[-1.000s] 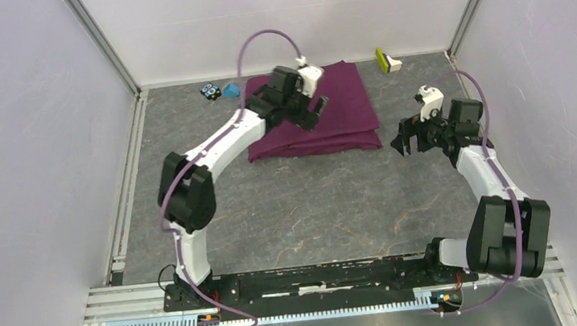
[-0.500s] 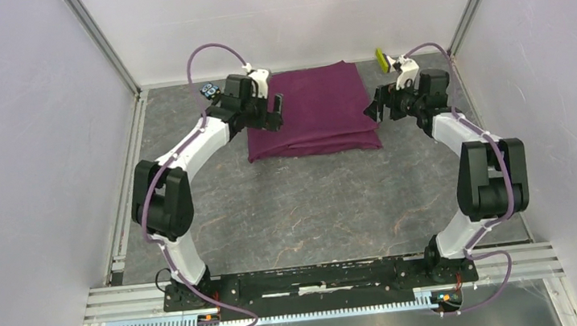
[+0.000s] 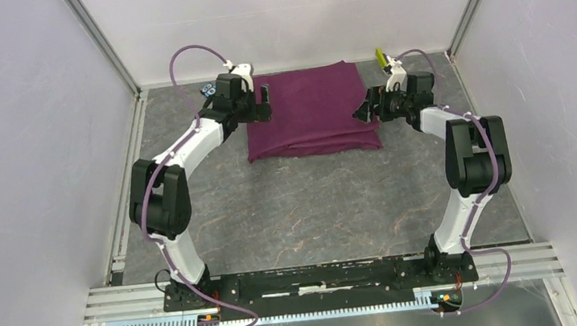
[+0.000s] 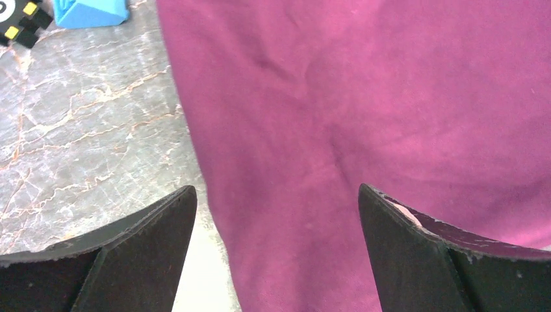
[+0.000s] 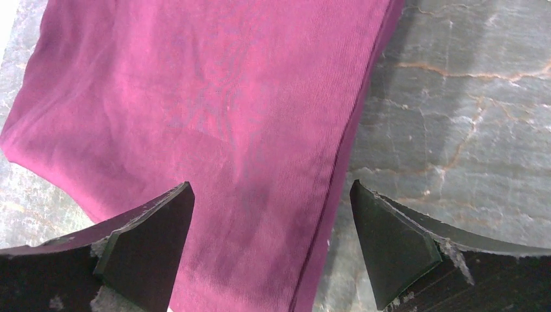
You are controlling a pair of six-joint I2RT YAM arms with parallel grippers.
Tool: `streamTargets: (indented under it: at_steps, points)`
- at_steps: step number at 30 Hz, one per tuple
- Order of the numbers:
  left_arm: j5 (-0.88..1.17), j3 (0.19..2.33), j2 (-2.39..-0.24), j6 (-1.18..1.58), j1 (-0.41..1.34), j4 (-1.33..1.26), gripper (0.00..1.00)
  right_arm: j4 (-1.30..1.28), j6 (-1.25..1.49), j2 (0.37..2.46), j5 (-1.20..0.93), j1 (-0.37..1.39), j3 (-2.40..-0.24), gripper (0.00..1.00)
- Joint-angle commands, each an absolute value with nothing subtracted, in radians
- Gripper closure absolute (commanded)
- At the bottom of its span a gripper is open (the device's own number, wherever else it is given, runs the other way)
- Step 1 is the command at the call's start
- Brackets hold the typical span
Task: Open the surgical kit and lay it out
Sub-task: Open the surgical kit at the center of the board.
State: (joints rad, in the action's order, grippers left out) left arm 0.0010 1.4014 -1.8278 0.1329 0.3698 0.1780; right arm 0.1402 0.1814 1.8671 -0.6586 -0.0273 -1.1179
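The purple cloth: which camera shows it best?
The top view: the whole folded cloth shows there, with all its edges. The left wrist view shows only a part by its left edge, the right wrist view a part by its right edge.

The table [image 3: 306, 210] has a grey top like stone, with thin pale and brownish veins. Three plain pale walls stand around it: the back wall [image 3: 285, 9] behind its far edge, the left wall [image 3: 18, 159] and the right wall [image 3: 570, 101] along its sides. A metal post [image 3: 101, 43] rises from each far corner of the table. A slotted aluminium rail [image 3: 325, 309] runs along its near edge. The light is soft and even on the table.
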Motion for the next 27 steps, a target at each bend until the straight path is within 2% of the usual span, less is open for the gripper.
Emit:
streamTargets:
  at_steps: [1, 9, 18, 27]
  points:
    - [0.044, 1.454, -1.893, 0.292, 0.316, 0.147, 0.0, 0.194, 0.215, 1.912, -0.704, -0.009, -1.186, 0.02]
    - [0.174, 1.481, -2.006, 0.383, 0.287, 0.166, 0.01, 0.206, 0.215, 1.952, -0.743, 0.032, -1.181, 0.02]
    - [0.288, 1.42, -2.015, 0.42, 0.291, 0.147, 0.1, 0.256, 0.21, 1.907, -0.788, 0.069, -1.094, 0.02]
    - [0.301, 1.386, -1.981, 0.425, 0.332, 0.138, 0.13, 0.277, 0.198, 1.844, -0.798, 0.095, -1.04, 0.03]
